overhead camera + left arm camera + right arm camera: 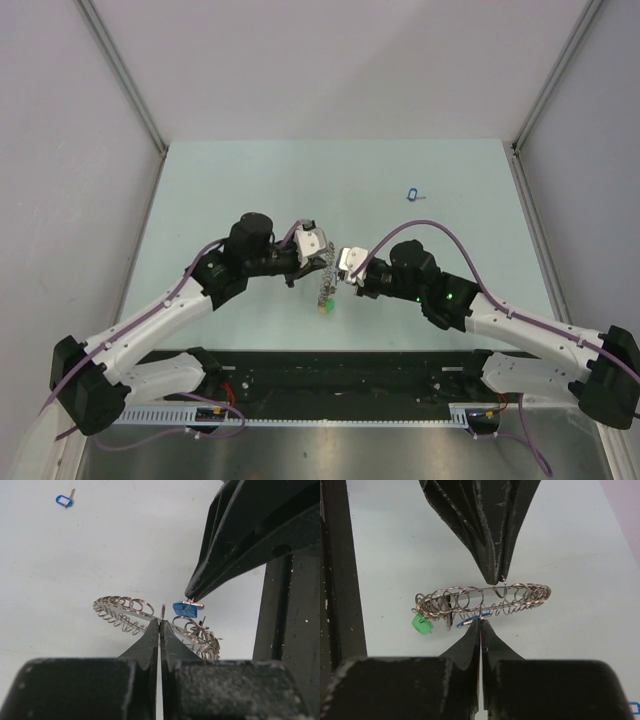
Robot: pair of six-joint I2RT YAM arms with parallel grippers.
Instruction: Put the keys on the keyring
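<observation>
Where the two arms meet over mid-counter [250,180], the top view shows the keyring [326,280] lifted between the left jaws and the right jaws, with a green tag [324,309] dangling beneath. A second blue-tagged key [413,194] lies on the counter well beyond the right jaws, untouched.

Left wrist view: the left jaws are fully closed, pinching the near rim of the keyring [131,606], which lies almost edge-on ahead of the tips. The right jaws enter from the upper right, clamped on the blue-tagged key [184,609]. That key sits just beside the rim, to the right of the left jaws.

Right wrist view: the right jaws are closed with the blue-tagged key [471,621] nipped at their tips, directly under the keyring [470,598]. The left jaws grip the ring's upper rim from opposite.

Assessment: threading appears to be in hand. Whether the key's loop has entered the ring's split cannot be told. The left jaws should hold rigid while the right jaws feed the loop along the coil in small turns. A slack pinch risks dropping the key.
</observation>
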